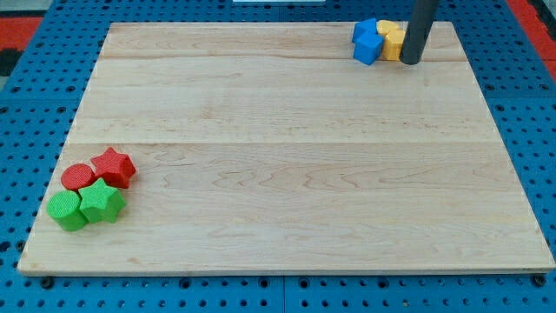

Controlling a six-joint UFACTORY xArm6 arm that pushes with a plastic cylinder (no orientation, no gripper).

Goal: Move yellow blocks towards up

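Observation:
Yellow blocks sit near the wooden board's top edge at the view's upper right, partly hidden by the rod, so their shapes and number are unclear. Two blue blocks touch them on the left: a blue cube in front and a blue block behind it. My tip rests on the board right beside the yellow blocks, at their lower right, touching or nearly touching them.
At the view's lower left is a cluster: a red cylinder, a red star, a green cylinder and a green star. The wooden board lies on a blue pegboard.

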